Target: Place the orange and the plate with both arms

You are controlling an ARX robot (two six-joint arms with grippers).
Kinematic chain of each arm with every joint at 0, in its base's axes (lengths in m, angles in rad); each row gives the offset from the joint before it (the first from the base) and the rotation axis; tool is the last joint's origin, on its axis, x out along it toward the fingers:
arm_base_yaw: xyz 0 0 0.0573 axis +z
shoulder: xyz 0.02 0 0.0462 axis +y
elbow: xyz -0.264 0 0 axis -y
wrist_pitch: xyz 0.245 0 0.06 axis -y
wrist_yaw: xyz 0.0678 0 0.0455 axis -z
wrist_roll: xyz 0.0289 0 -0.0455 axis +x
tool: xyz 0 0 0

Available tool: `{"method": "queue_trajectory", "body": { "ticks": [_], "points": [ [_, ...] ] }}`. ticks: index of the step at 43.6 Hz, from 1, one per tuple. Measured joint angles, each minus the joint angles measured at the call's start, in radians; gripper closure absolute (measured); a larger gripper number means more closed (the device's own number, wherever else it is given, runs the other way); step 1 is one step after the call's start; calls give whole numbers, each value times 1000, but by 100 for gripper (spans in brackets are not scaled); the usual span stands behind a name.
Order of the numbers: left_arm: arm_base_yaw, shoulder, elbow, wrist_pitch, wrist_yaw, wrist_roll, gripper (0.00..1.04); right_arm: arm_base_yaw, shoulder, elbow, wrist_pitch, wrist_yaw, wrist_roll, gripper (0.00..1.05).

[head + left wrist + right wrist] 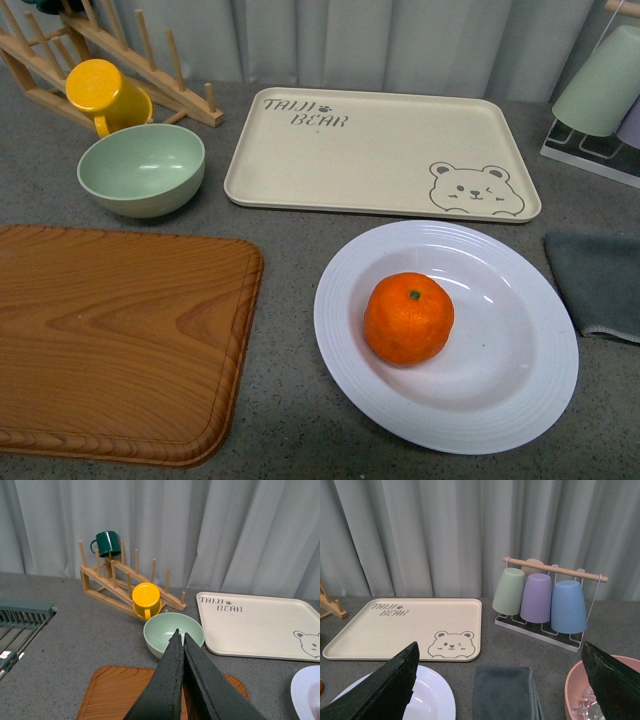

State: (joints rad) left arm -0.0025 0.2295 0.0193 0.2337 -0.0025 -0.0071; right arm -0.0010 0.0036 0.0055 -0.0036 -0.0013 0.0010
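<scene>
The orange [408, 318] lies in the white ridged plate [520, 400] on the grey counter at the front right, in the front view. Neither arm shows there. In the left wrist view my left gripper [180, 636] is shut and empty, held above the wooden board [115, 690], pointing toward the green bowl [162, 630]; the plate's edge [307, 692] shows there. In the right wrist view my right gripper [500, 655] is open wide and empty above a grey cloth [502, 692], with part of the plate [432, 697] beside it. The orange is hidden there.
A beige bear tray [380, 150] lies behind the plate. A green bowl [142, 168], yellow cup [105, 95] and wooden rack [110, 45] stand back left. A wooden board [110, 340] lies front left. A cup rack [545, 600] and pink bowl [580, 692] are to the right.
</scene>
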Motion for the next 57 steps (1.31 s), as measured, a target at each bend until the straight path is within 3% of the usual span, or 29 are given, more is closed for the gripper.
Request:
{"method": "queue_trajectory", "body": {
  "ticks": [11, 16, 24, 27, 29, 35, 46, 50, 57],
  "points": [
    [0, -58, 0, -59, 0, 0, 101, 0, 0, 0, 0, 0, 0, 9],
    [0, -193, 0, -220, 2, 0, 101, 0, 0, 0, 0, 0, 0, 9],
    [0, -224, 0, -232, 2, 0, 101, 0, 0, 0, 0, 0, 0, 9],
    [0, -225, 0, -233, 2, 0, 101, 28, 16, 11, -50, 101, -51, 9],
    [0, -225, 0, -233, 1, 0, 91, 43, 54, 17, -65, 144, -88, 9],
    [0, -225, 0, -233, 1, 0, 65, 49, 218, 60, -10, 93, -76, 9],
    [0, -225, 0, -233, 1, 0, 23, -72, 881, 176, 270, -194, 112, 9],
    [0, -225, 0, -233, 1, 0, 7, -103, 1165, 256, 295, -302, 154, 9],
    [0, -225, 0, -233, 1, 2, 7, -137, 1548, 440, 198, -486, 246, 9]
  ]
}}
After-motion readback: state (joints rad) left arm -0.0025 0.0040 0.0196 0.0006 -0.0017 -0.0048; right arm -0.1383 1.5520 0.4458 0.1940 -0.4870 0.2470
